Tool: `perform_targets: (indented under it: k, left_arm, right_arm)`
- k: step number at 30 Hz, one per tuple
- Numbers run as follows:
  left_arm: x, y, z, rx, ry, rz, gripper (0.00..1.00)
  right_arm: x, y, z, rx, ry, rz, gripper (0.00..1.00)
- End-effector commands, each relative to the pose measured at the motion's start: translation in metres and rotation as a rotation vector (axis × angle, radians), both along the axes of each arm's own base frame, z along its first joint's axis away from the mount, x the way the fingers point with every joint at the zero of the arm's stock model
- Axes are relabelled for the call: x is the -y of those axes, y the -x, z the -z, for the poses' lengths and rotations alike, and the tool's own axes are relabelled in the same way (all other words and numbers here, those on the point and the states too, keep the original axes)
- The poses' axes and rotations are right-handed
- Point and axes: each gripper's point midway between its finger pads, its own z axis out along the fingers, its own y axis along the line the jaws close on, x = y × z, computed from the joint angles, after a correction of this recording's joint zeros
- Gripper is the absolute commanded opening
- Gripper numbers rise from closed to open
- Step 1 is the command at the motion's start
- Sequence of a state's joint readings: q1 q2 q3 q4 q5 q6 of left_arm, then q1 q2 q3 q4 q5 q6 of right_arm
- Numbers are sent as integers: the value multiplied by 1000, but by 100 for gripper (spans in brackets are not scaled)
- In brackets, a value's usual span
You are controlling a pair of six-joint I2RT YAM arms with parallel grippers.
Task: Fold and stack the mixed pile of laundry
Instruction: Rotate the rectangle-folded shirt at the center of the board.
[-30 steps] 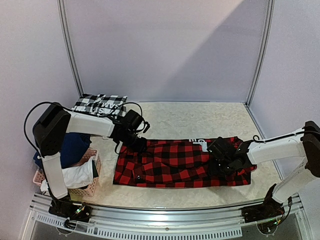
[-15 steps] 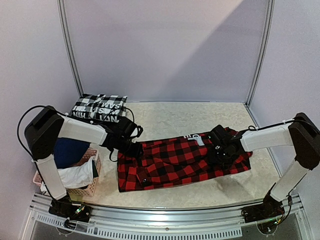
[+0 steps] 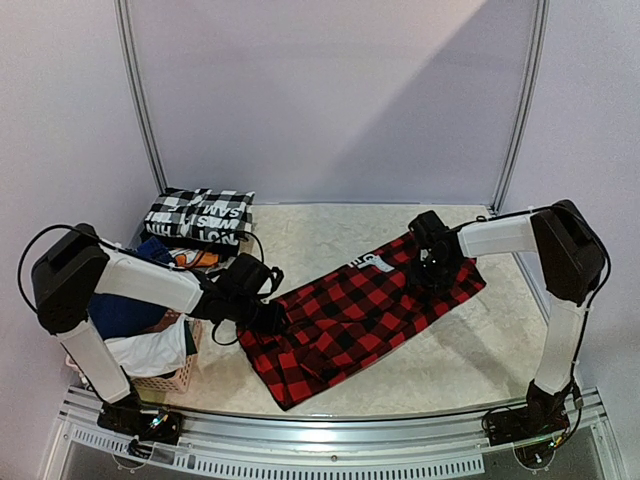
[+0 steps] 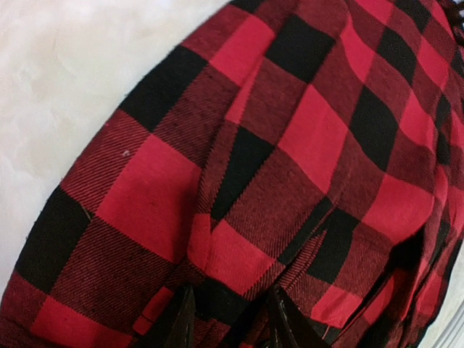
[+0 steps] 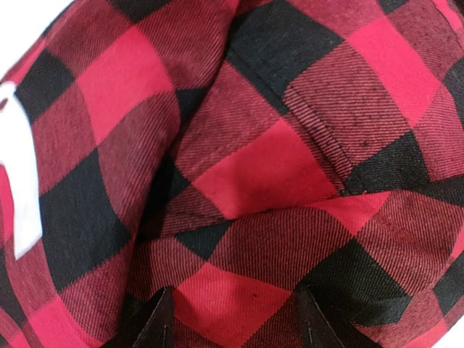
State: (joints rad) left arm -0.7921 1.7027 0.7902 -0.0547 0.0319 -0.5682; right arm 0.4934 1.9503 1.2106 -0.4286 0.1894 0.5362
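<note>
Left wrist view: we find the left gripper still partly open over a bunched fold of the red-and-black plaid shirt, with cloth filling the gap between its dark fingers. The right wrist view shows the right gripper likewise partly open on plaid, its fingers set wider apart over flatter cloth, and a white label at the left edge of that view.

From above, the shirt lies spread on the table, its long axis running on a diagonal from near-left to far-right. The left gripper rests on the near-left end, just beside the pink basket. The right gripper rests on the far-right end. Each arm is at its own end, so neither is nearer the garment's middle. In our judgement the coming move turns on this diagonal: the cloth needs squaring to the table edge before any fold is made.

Outward, the basket holds a white garment and a navy piece, not yet folded. A black-and-white printed piece lies folded at the far-left corner. The tabletop is pale and mottled, enclosed by plain lilac walls.
</note>
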Motion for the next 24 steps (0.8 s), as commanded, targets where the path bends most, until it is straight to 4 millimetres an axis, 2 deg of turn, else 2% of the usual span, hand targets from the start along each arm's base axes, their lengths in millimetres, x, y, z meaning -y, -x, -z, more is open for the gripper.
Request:
perform_targets:
  k: [1,7,9,11,15,24]
  left_arm:
    - [-11,44,24,-113,-53,-4,36]
    - [12,54,17,-81,59,-40,35]
    - [21,58,16,-80,87,-37,35]
    - [34,64,13,-72,131,-26,34]
    - [60,77,8,-78,230,-4,34]
    - [114,106,5,-89,280,84,33]
  right_arm:
    - [-7,1,32,-153,4,-83,58]
    - [-47,-41,13,-141,-90,-170,58]
    - [-57,-48,20,-175,-99,-196,58]
    - [-70,-60,19,-175,-129,-226,57]
    - [-86,-72,28,-198,-168,-257,57]
    - [-116,-86,39,-227,-251,-326,56]
